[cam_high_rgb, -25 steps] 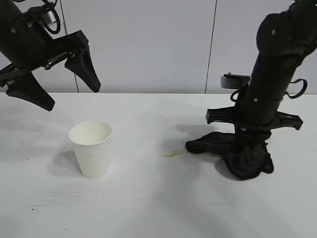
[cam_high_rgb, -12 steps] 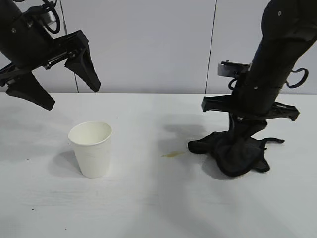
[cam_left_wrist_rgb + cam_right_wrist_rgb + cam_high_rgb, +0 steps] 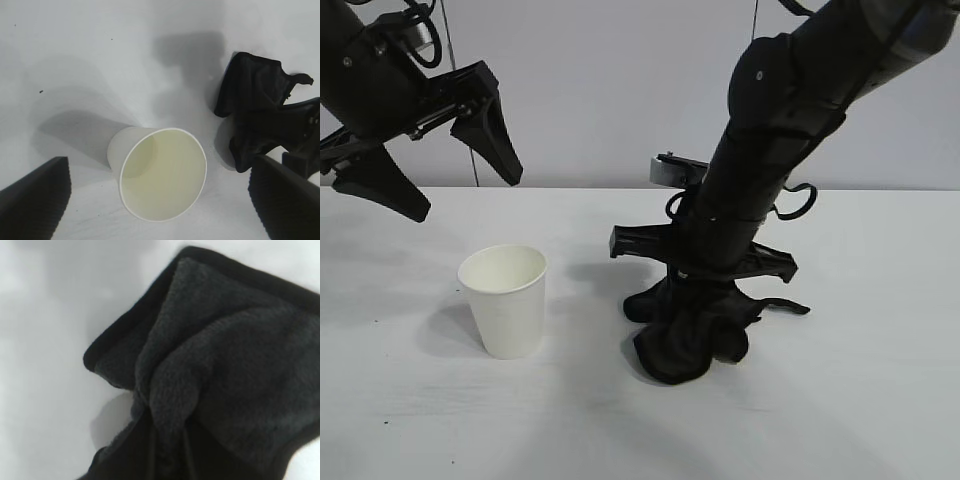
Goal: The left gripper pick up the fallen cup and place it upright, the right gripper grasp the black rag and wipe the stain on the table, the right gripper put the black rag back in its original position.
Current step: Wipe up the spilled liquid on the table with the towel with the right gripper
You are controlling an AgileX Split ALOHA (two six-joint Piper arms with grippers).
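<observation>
we see the cup standing upright on the table, toward its left edge, so we judge the first step done. our left gripper hangs above it, fingers spread and empty. our right gripper pinches the black rag and presses it onto the table near the middle, just right of the cup. the stain is not visible; we judge the rag covers it, mid-wipe. what's left is finishing the wipe and putting the rag back toward the right edge.
</observation>
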